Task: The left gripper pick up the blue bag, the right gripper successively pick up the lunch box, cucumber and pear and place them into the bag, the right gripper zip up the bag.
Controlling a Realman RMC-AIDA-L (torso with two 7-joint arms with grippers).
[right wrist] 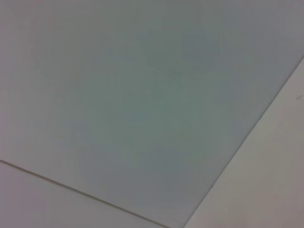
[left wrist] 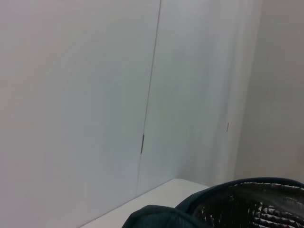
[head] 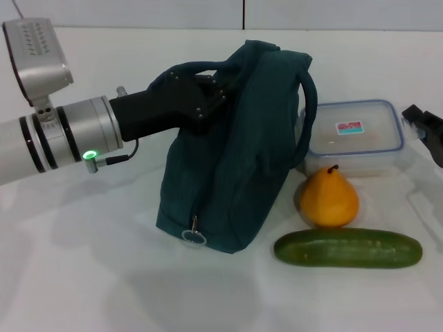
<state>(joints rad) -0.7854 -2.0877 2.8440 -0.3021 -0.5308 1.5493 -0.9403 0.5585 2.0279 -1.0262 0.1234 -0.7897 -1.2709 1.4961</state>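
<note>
The blue bag [head: 228,152] stands at the middle of the tabletop [head: 83,277], held up at its upper rim by the left claw [head: 208,97], which reaches in from nine o'clock and is clamped on the fabric beside a loop handle. In the left wrist view the silver lining shows at the mouth, so the bag is judged to be open along its top. The zipper's ring pull [head: 194,237] hangs low on the near corner of the bag.

The lunch box [head: 353,137] lies at three o'clock from the bag, close against its side, with its long axis running from nine to three. It is the first thing due to go in. The right claw [head: 426,131] is seen only at the three o'clock edge, just beside the box; whether it is apart or together cannot be told. It is by far the nearer arm.

The cucumber [head: 348,249] lies at five o'clock, likewise nine to three, and the pear [head: 329,199] stands between it and the box.
</note>
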